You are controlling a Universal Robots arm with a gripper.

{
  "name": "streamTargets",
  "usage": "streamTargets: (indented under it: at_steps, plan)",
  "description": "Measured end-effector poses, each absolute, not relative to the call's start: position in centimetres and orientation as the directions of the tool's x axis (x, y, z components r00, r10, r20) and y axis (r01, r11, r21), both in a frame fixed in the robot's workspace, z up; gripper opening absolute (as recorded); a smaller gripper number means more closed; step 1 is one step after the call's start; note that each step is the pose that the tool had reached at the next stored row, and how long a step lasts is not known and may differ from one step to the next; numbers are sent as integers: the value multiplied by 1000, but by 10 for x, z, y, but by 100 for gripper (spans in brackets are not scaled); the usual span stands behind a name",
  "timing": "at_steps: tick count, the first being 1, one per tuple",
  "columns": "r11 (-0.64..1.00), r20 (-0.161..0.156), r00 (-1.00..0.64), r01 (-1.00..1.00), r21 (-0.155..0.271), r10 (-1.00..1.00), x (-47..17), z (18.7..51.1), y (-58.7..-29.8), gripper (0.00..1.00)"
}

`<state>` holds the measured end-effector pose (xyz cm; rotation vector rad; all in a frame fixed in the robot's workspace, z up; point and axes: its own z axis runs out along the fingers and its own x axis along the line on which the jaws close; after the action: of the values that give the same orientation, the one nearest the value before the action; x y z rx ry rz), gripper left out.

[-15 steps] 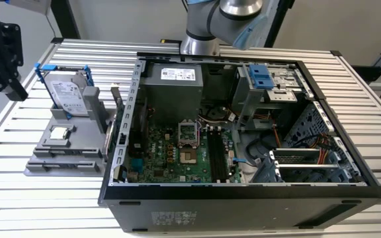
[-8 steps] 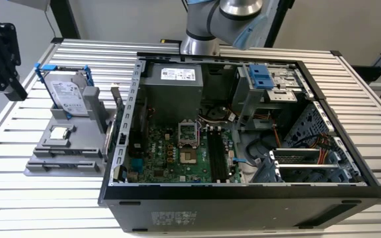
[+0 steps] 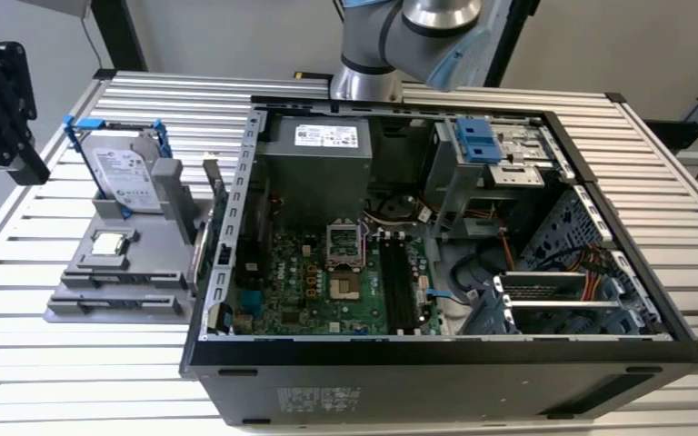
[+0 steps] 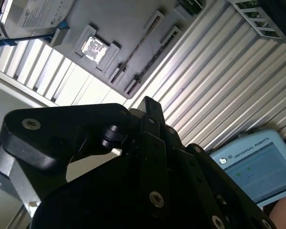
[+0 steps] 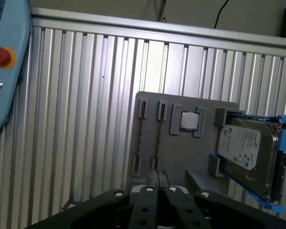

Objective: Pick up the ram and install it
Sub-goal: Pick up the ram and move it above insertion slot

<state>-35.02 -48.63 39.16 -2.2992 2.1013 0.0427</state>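
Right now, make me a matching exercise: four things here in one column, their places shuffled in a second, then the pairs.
1. silver rectangular hard drive in blue frame
2. small square silver processor chip
3. long narrow dark ram stick
4. black open computer case

A. on edge in a narrow slot of the grey holder
B. on the slatted metal table, to the exterior view's right of the holder
C. flat in the holder's square recess
D. upright at the holder's end

Pairs: 1-D, 2-C, 3-A, 4-B
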Motion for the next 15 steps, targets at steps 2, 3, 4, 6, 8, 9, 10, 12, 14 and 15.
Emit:
streamTargets:
  at_steps: [2, 3, 4, 6, 8, 9, 10, 12, 14, 15]
  plan:
    - [-90, -38, 90, -996, -1, -995, -350, 392, -486, 0]
    - [-90, -38, 90, -996, -1, -995, -350, 392, -486, 0]
    - [-90, -38, 90, -996, -1, -995, -350, 392, -486, 0]
    - [-90, -38, 90, -996, -1, -995, -350, 392, -486, 0]
    - [-90, -38, 90, -996, -1, -995, -350, 392, -486, 0]
    - [-90, -38, 90, -996, -1, -995, -350, 392, -486, 100]
    - [-90, -38, 90, -996, -1, -995, -350, 392, -486, 100]
    - [-90, -38, 90, -996, -1, -995, -350, 392, -486, 100]
    - [-90, -38, 90, -996, -1, -995, -350, 392, -486, 100]
    - [-90, -38, 90, -996, -1, -995, -350, 392, -486, 100]
